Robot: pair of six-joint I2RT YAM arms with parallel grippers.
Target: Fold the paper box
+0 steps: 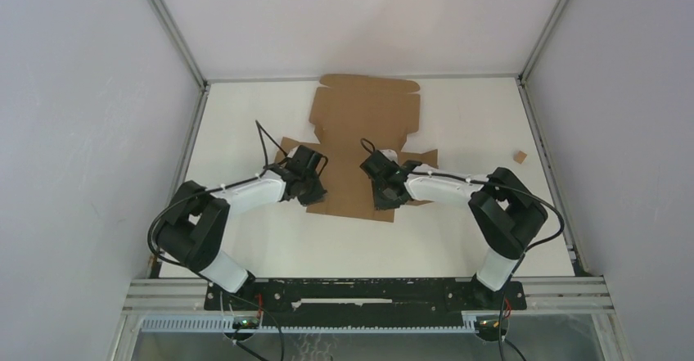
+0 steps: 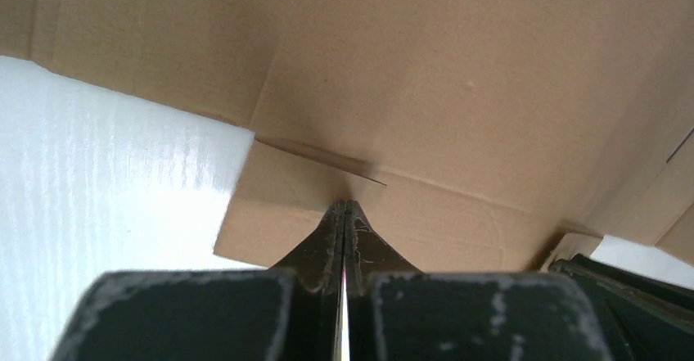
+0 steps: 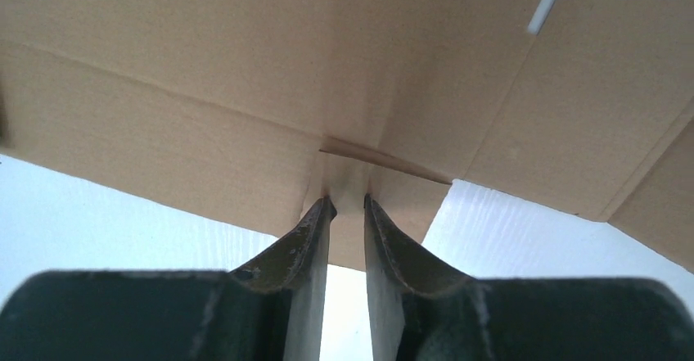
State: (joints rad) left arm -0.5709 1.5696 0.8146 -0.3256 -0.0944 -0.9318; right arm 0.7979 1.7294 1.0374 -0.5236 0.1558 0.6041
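With the left gripper (image 2: 345, 207) fingers together and the right gripper (image 3: 347, 201) fingers a little apart, both should lift the paper box (image 1: 364, 115) flaps slowly and evenly.

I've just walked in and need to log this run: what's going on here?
Two robot arms are working on a flat brown paper box lying unfolded on the white table. Both grippers are down at its near side: the left gripper is shut with its tips at a flap slit, the right gripper slightly open at the matching corner. No flap looks folded up yet.
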